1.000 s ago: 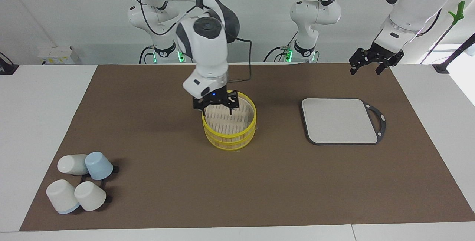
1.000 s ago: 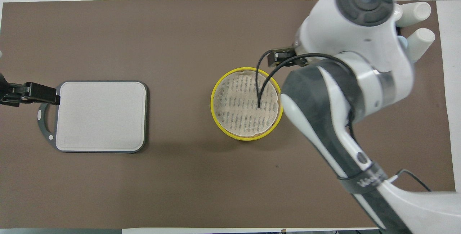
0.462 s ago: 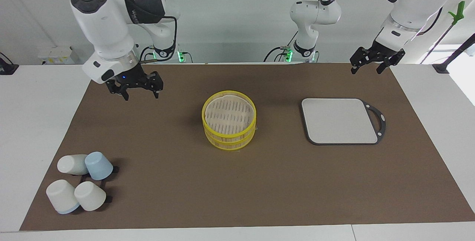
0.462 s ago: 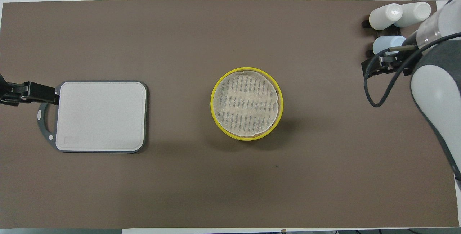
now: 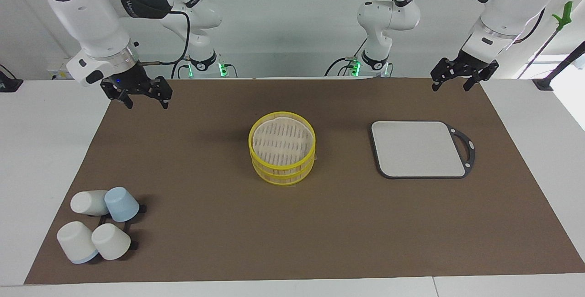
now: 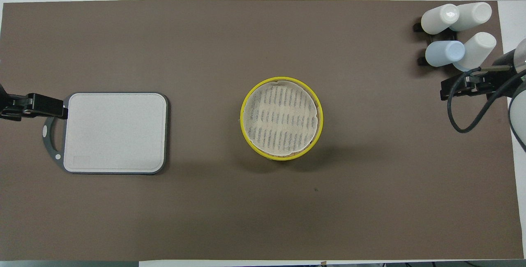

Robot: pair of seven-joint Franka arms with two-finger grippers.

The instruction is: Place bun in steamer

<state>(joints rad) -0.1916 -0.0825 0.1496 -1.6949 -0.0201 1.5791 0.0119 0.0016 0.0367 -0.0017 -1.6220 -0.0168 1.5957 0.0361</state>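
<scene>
The yellow steamer (image 5: 283, 172) stands in the middle of the brown mat with its pale slatted lid (image 5: 282, 140) on it; the overhead view shows the steamer (image 6: 244, 129) with the lid (image 6: 281, 119) covering its inside. No bun is in view. My right gripper (image 5: 142, 97) is open and empty, up in the air over the mat's edge at the right arm's end; it also shows in the overhead view (image 6: 462, 88). My left gripper (image 5: 458, 81) is open and empty, waiting over the mat's edge at the left arm's end (image 6: 31, 107).
A grey rectangular board (image 5: 418, 148) with a dark handle ring lies toward the left arm's end (image 6: 115, 131). Several white and pale-blue cups (image 5: 98, 224) lie on a black rack at the right arm's end, farther from the robots (image 6: 456, 28).
My right gripper has left the top of the steamer and swung away, up, to the right arm's end of the mat. The lid stays on the steamer. The left arm has not moved.
</scene>
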